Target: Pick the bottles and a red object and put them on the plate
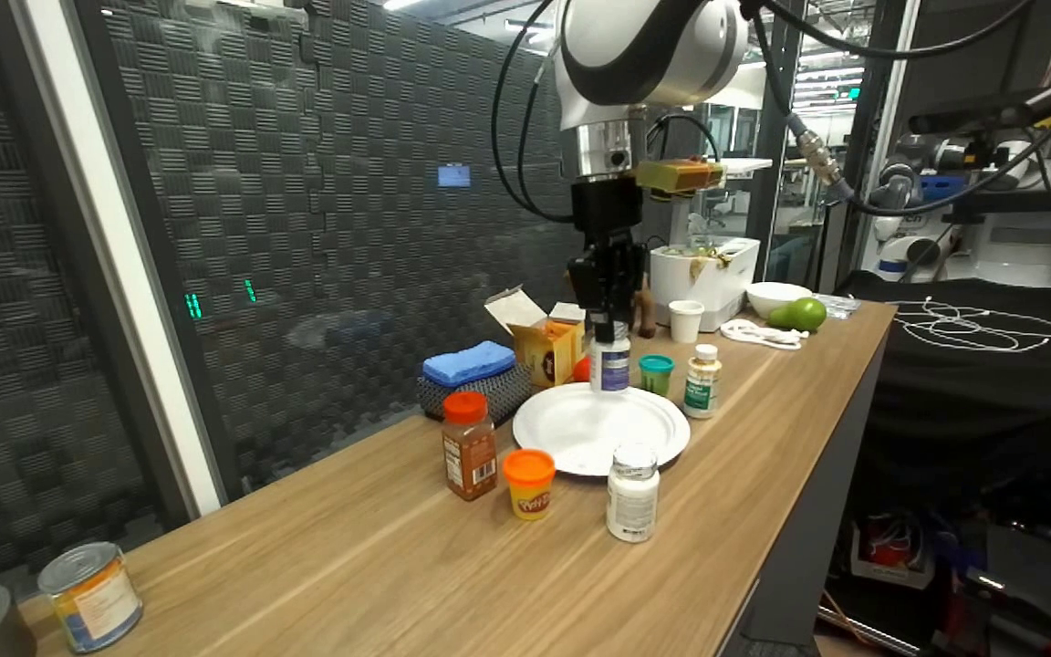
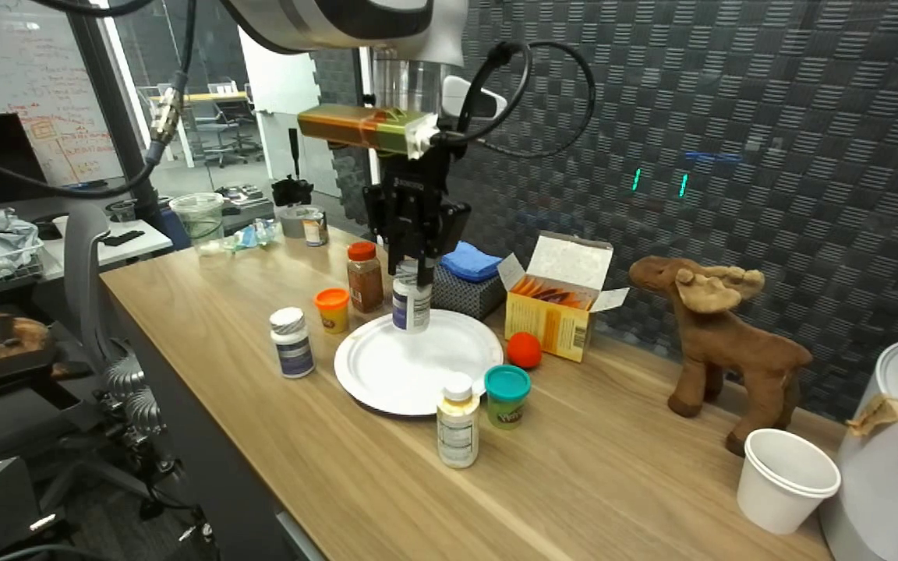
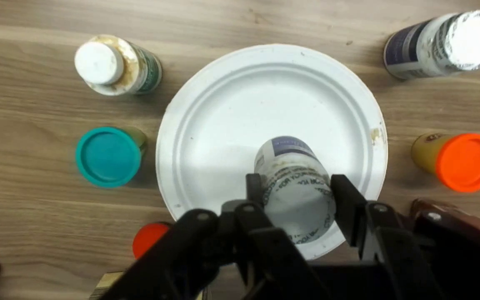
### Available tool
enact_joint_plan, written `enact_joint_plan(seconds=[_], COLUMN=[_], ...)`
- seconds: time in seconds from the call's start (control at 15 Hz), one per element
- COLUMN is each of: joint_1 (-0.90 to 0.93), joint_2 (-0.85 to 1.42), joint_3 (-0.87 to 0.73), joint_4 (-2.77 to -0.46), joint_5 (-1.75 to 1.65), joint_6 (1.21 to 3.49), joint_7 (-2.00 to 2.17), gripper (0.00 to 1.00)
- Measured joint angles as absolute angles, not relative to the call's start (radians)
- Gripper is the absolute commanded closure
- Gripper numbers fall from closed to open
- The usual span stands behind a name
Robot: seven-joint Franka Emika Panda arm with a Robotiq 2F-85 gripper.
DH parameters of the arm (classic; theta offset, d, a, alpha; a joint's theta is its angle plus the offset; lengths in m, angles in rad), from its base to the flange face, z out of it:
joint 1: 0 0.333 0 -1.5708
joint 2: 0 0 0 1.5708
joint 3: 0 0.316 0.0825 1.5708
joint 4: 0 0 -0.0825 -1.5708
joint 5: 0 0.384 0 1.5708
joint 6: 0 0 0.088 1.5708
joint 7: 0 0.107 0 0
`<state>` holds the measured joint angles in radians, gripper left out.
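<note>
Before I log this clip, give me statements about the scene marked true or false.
The tool grips a white bottle above the plate. True.
The red ball lies near the yellow box. True.
The yellow box is closed. False: it stands open.
The red ball is on the plate. False: it lies on the table.
A blue cloth rests on a dark box. True.
The white bottle hangs upside down. False: it is right way up.

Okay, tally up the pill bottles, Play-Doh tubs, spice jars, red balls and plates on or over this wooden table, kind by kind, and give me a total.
Pill bottles: 3 (held bottle, purple-labelled standing bottle, green-labelled bottle)
Play-Doh tubs: 2 (orange-lidded tub, teal-lidded tub)
Spice jar: 1
Red ball: 1
Plate: 1
Total: 8
</note>
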<state>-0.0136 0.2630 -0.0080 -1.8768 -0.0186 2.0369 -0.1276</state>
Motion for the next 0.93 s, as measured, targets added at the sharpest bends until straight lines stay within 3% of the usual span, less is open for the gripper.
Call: enact_joint_plan(seconds=[0.93], joint_1=[-0.05], joint_2=[0.463], joint_3=[-0.008], joint_4=[-1.731], joint_5=[0.055], joint_6=[2.13], joint_7=[-0.143], gripper=[0.81])
